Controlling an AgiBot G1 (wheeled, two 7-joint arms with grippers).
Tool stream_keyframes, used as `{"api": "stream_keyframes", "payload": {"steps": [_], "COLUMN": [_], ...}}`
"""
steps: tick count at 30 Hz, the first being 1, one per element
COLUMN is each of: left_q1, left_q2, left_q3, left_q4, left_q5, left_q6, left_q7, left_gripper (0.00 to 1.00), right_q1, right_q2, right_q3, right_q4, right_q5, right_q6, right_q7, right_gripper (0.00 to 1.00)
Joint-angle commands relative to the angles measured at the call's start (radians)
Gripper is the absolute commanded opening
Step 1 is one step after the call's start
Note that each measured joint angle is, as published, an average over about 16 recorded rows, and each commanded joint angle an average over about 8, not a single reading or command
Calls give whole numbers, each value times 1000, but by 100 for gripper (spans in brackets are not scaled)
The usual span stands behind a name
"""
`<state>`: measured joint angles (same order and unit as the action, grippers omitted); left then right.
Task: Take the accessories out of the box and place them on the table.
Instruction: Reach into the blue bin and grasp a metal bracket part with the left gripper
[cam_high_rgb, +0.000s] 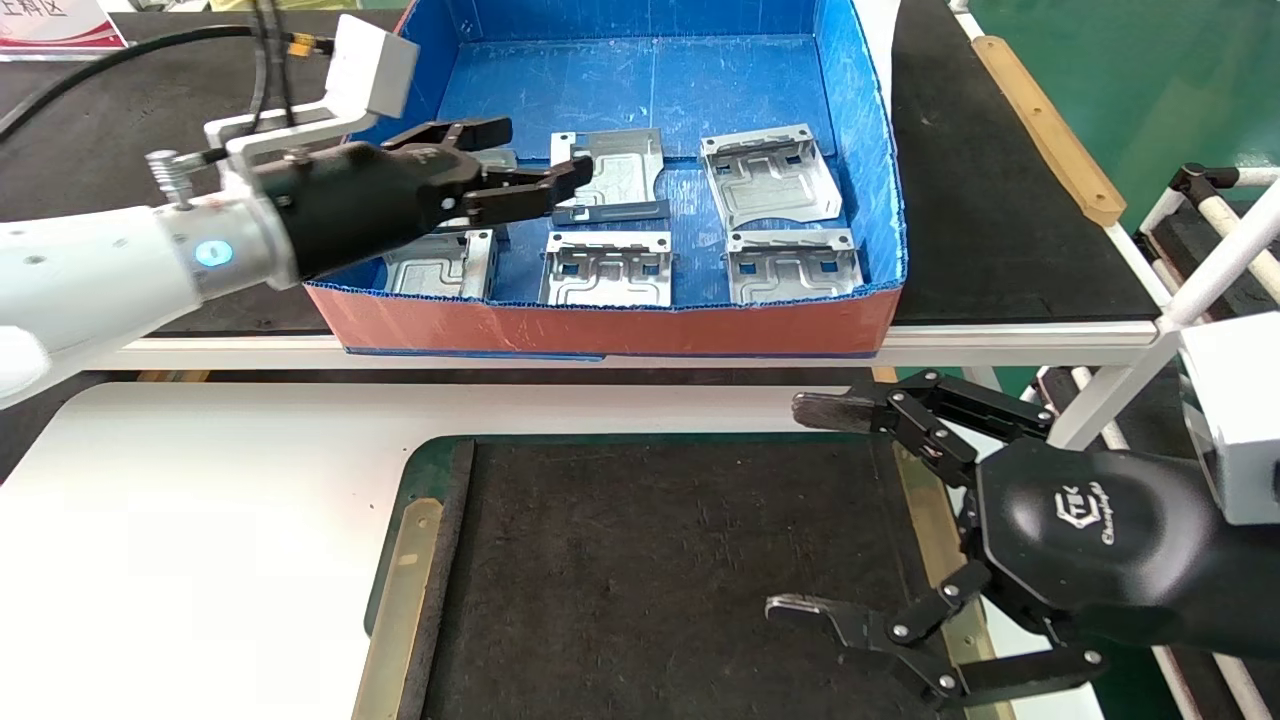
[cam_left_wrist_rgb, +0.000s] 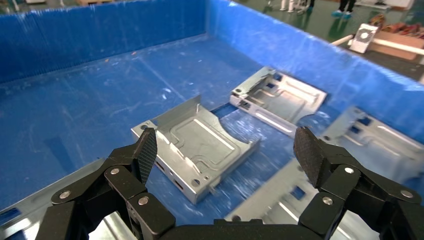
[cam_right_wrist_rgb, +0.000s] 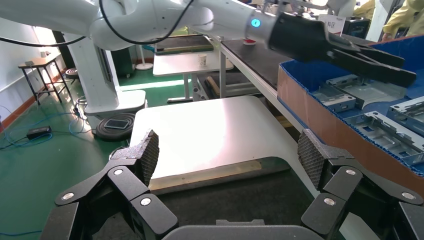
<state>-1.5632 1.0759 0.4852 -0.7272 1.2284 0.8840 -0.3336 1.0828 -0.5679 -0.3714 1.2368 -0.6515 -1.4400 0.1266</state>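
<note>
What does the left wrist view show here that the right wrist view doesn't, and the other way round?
Only the left wrist view shows the open left gripper up close, above a plate on the box floor. Only the right wrist view shows the open right gripper over the table, with the dark mat and the box's orange-red outer wall. Both show the blue box interior and silver plates lying in it.
</note>
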Motion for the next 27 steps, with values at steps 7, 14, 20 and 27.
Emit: {"api": "stream_keyframes", "payload": {"steps": [7, 14, 20, 27], "left_q1": [-77, -132, -161, -176], "left_q2": [113, 188, 227, 261], "left_q3": [26, 53, 63, 66], "left_q4": [155, 280, 362, 433], "left_q5": [56, 106, 126, 128], "left_q6": [-91, -158, -190, -228], "left_q7": [32, 65, 102, 133], "left_gripper": [100, 100, 100, 100], "right_q1": [0, 0, 0, 0], "right_q2": [0, 0, 0, 0], "right_q3": [0, 0, 0, 0], "right_q4": [0, 0, 0, 0], "right_q5": [0, 0, 0, 0], "right_q6": [0, 0, 0, 0], "right_q7": [0, 0, 0, 0], "right_gripper": [100, 100, 100, 100]}}
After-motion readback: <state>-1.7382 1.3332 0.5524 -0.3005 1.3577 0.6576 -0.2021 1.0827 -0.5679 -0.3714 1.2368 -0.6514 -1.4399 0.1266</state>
